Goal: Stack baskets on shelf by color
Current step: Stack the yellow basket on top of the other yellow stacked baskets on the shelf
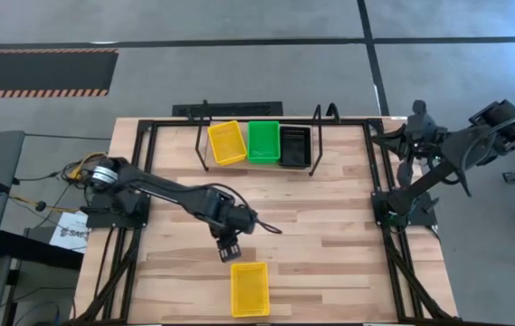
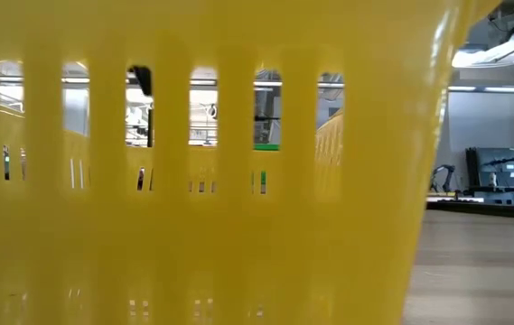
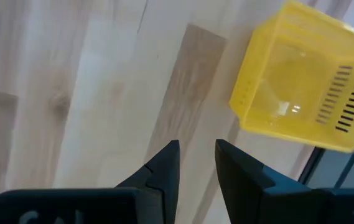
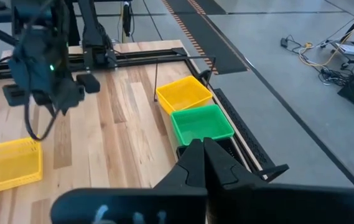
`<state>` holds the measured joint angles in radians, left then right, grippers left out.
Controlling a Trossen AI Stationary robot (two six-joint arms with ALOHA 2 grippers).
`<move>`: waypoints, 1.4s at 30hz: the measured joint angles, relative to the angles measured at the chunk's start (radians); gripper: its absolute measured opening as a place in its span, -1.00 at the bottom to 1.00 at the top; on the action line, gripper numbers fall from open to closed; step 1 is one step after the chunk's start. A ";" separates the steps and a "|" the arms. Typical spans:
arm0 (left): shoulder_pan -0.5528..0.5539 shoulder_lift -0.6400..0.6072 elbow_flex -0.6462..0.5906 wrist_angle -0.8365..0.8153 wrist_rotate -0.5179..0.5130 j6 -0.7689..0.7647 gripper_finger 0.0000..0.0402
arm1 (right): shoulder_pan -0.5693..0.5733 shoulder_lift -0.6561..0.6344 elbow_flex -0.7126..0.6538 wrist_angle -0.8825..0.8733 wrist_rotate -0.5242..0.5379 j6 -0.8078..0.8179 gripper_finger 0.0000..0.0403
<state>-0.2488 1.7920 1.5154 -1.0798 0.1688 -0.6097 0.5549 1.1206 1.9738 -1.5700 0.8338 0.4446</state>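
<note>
— Four baskets in all: three sit side by side on the shelf [image 1: 259,116] at the counter's [image 1: 329,226] far edge, a yellow basket [image 1: 226,142], a green basket [image 1: 262,140] and a black basket [image 1: 294,145]. The loose yellow basket [image 1: 249,289] lies near the front edge, about midway along it.

— Which arm is nearer to it?

— The left one by far. The left gripper [image 1: 228,251] hangs just on the far side of the loose basket, apart from it, fingers slightly spread and holding nothing. The basket lies toward the front edge from it, its long axis running front to back.

— And the right arm?

— Parked off the counter's right edge, the right gripper [image 4: 203,149] pressed together and empty.

— So the reach goes forward and down.

— That is my judgement.
</note>
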 joint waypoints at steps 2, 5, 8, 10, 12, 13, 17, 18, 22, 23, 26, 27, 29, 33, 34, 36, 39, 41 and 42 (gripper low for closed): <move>0.002 0.026 0.000 0.017 0.014 0.001 -0.56 | 0.000 0.001 0.000 0.000 0.000 0.000 -0.99; 0.000 0.054 0.000 0.059 0.036 0.023 -0.56 | 0.000 0.001 0.000 0.000 0.000 0.000 -0.99; 0.000 0.062 0.000 0.105 0.036 0.027 -0.56 | 0.000 0.000 0.000 0.000 0.000 0.000 -0.99; 0.005 0.061 0.000 0.159 0.025 0.032 -0.56 | 0.000 0.001 0.000 0.000 0.000 0.000 -0.99; 0.014 0.062 0.000 0.187 0.022 0.048 -0.56 | 0.000 0.001 0.000 0.002 0.000 0.000 -0.99; 0.020 0.062 0.000 0.204 0.029 0.055 -0.56 | 0.000 0.001 0.000 0.003 0.000 0.000 -0.99; 0.039 0.062 0.000 0.228 0.041 0.072 -0.56 | 0.000 0.001 0.000 0.015 0.000 0.001 -0.99; 0.045 0.062 0.000 0.229 0.041 0.072 -0.56 | 0.000 0.001 0.000 0.018 0.000 0.001 -0.99; 0.064 0.062 0.000 0.232 0.031 0.092 -0.56 | 0.000 0.001 0.000 0.055 0.001 0.002 -0.99; 0.069 0.062 0.000 0.233 0.031 0.106 -0.56 | 0.000 0.001 0.000 0.061 0.001 0.002 -0.99; 0.081 0.062 0.000 0.233 0.041 0.155 -0.57 | 0.000 0.005 0.000 0.067 0.002 0.004 -0.99; 0.084 0.062 0.000 0.233 0.041 0.168 -0.58 | 0.000 0.005 0.000 0.067 0.002 0.008 -0.99; 0.089 0.062 0.000 0.233 0.042 0.179 -0.60 | 0.000 0.009 0.000 0.067 0.001 0.032 -0.99; 0.098 0.062 0.000 0.235 0.016 0.190 -0.60 | 0.000 0.017 0.000 0.066 0.001 0.053 -0.99; 0.101 0.062 0.000 0.234 0.011 0.197 -0.59 | 0.000 0.019 0.000 0.066 0.001 0.053 -0.99; 0.105 0.062 0.000 0.234 0.010 0.208 -0.59 | 0.000 0.019 0.000 0.065 0.001 0.053 -0.99; 0.104 0.062 0.000 0.234 -0.004 0.227 -0.59 | 0.000 0.019 0.000 0.065 0.001 0.053 -0.99; 0.089 0.062 0.000 0.234 -0.008 0.265 -0.59 | 0.000 0.019 0.000 0.065 0.001 0.053 -0.99; 0.079 0.062 0.000 0.234 -0.010 0.279 -0.59 | 0.000 0.019 0.000 0.065 0.001 0.053 -0.99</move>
<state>-0.1695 1.8538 1.5158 -0.8454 0.1590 -0.3305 0.5552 1.1397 1.9739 -1.5050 0.8352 0.4974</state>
